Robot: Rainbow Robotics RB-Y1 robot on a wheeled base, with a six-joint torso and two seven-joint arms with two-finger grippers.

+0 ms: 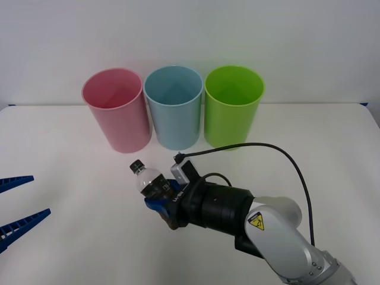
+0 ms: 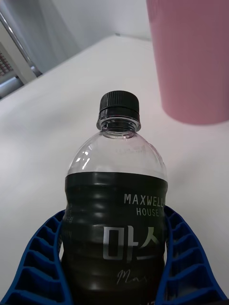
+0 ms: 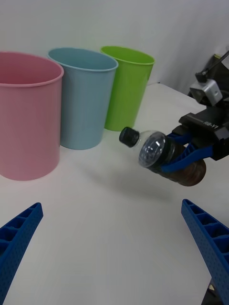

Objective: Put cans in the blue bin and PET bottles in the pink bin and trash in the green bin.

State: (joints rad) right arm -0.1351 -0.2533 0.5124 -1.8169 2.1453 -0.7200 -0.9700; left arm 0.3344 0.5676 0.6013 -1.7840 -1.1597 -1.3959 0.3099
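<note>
My right gripper is shut on the PET bottle, a small clear bottle with a dark cap and dark label. It holds the bottle off the table, tilted, cap toward the pink bin. In the right wrist view the bottle sits between the blue fingers, with the pink bin beyond it. The blue bin stands in the middle and the green bin on the right. From the left wrist view the bottle hangs in front of the three bins. My left gripper stays open at the table's left edge.
The three bins stand upright in a row at the back of the white table. A black cable loops from the right arm's wrist over the table. A white wall lies behind the bins.
</note>
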